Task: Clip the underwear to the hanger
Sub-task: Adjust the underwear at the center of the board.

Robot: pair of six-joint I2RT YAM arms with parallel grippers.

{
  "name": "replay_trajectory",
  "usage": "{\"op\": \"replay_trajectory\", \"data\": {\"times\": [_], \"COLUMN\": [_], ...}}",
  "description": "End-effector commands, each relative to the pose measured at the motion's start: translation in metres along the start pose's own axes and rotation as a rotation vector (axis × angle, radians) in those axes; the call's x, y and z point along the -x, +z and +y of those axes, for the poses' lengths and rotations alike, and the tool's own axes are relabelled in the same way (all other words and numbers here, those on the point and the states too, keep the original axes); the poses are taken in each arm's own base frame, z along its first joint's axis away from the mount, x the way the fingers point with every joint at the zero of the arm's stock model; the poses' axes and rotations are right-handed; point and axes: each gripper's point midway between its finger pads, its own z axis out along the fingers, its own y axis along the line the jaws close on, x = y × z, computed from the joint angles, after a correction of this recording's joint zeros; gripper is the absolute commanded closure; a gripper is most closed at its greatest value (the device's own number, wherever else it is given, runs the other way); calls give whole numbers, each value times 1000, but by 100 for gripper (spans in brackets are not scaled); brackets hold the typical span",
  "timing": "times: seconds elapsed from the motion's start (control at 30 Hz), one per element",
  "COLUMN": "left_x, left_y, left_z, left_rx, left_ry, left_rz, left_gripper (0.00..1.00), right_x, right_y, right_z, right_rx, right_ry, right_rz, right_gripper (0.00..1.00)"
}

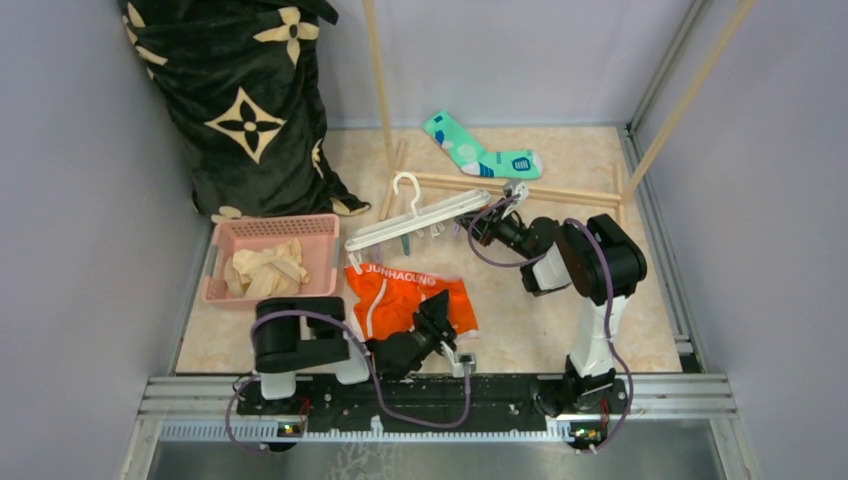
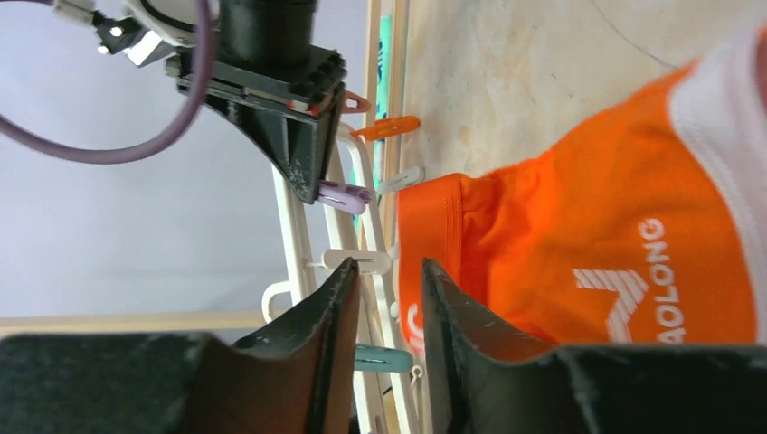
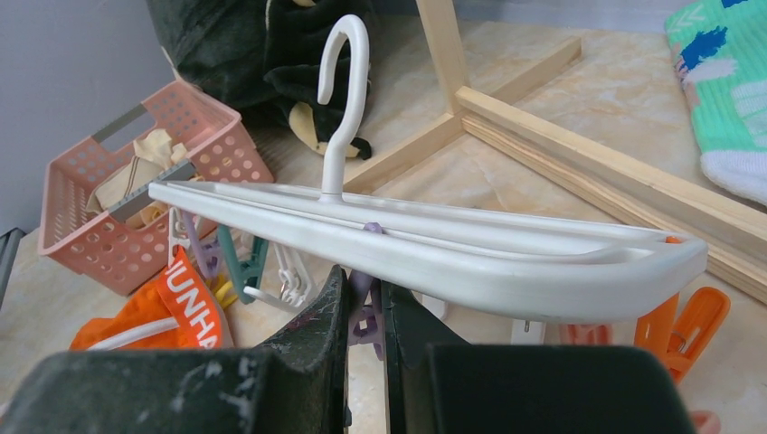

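The orange underwear [image 1: 392,292] lies flat on the table, its "JUNHAOLONG" waistband toward the hanger; it also shows in the left wrist view [image 2: 588,226] and the right wrist view [image 3: 181,309]. The white hanger [image 1: 415,222] is lifted at its right end, hook up, with pegs dangling below its frame [image 3: 434,244]. My right gripper [image 3: 364,276] is shut on a purple clothespin [image 3: 364,315] under the frame. My left gripper [image 1: 437,310] hovers low over the underwear's right side. It is open and empty [image 2: 389,271], and points at the waistband edge and the hanger.
A pink basket [image 1: 270,222] with cream cloth stands left of the underwear. A teal sock [image 1: 480,155] lies at the back. The wooden rack's base rails [image 1: 520,188] run behind the hanger. A dark patterned pillow [image 1: 245,100] leans at back left.
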Motion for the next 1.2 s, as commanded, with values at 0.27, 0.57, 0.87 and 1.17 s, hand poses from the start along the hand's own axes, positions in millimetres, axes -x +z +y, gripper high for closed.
{"op": "replay_trajectory", "data": {"times": [0.27,0.57,0.87,1.17], "left_x": [33,25,-10,-37], "left_y": [-17,1,12,38], "left_z": [-5,25,4,-5], "left_rx": [-279,-554,-804,-861], "left_ry": [-391,-850,-1010,-1027], "left_rz": [-87,-29,103,188], "left_gripper": [35,30,31,28], "right_x": [45,46,51,43], "right_y": [6,7,24,29], "right_z": [15,16,7,3], "right_rx": [73,79,79,83], "right_ry": [-114,-116,-90,-61], "right_rz": [-144,-146,-119,-90], "right_gripper": [100,100,100,100]}}
